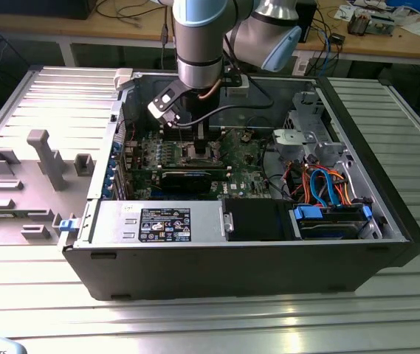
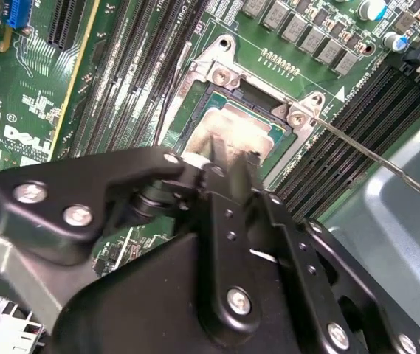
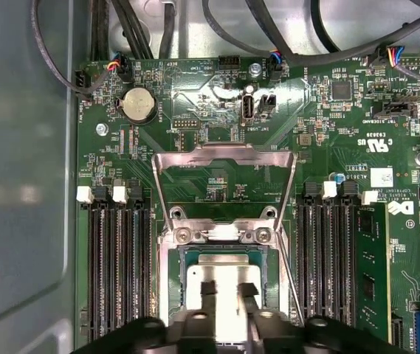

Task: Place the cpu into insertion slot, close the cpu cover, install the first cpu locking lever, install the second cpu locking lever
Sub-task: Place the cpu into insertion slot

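Observation:
The cpu [image 3: 224, 282] lies flat in the insertion slot [image 3: 170, 289], its pale metal face up; in the second wrist view the cpu [image 2: 232, 133] shows the same way. My gripper [image 3: 229, 293] hangs right over it, its two thin fingers [image 3: 208, 289] a small gap apart with nothing between them. Whether they touch the chip I cannot tell. The cpu cover [image 3: 224, 156] stands swung open beside the socket. A thin locking lever [image 2: 372, 156] sticks up free beside the slot. In the exterior view the gripper [image 1: 198, 144] reaches down into the open computer case.
Rows of memory slots [image 3: 117, 265] flank the socket on both sides. Black cables [image 3: 283, 40] run along one edge of the green motherboard [image 1: 246, 158]. A drive bay with orange and blue cables [image 1: 328, 188] fills the case on the exterior view's right.

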Motion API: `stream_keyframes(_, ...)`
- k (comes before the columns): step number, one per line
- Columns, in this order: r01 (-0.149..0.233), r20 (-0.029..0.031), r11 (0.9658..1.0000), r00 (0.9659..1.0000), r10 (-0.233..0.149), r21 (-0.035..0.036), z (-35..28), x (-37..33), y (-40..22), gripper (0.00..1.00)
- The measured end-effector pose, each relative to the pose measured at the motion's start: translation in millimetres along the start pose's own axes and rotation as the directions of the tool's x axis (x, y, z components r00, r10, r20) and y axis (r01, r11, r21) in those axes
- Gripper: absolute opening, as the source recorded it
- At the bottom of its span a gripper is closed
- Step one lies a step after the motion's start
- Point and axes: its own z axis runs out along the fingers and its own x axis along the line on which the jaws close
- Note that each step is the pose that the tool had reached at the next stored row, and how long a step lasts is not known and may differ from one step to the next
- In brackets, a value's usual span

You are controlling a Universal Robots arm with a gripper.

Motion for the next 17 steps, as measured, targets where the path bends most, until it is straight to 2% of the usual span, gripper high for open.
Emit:
stream_keyframes(2,0.000,0.0000,1.0000,1.0000,0.000,0.0011,-0.1,0.0,0.1,0.11)
stream_keyframes(3,0.000,0.0000,1.0000,1.0000,0.000,0.0016,-0.2,0.0,0.1,0.11)
stream_keyframes(17,0.000,0.0001,1.0000,1.0000,0.000,0.0074,-0.7,0.0,0.7,0.11)
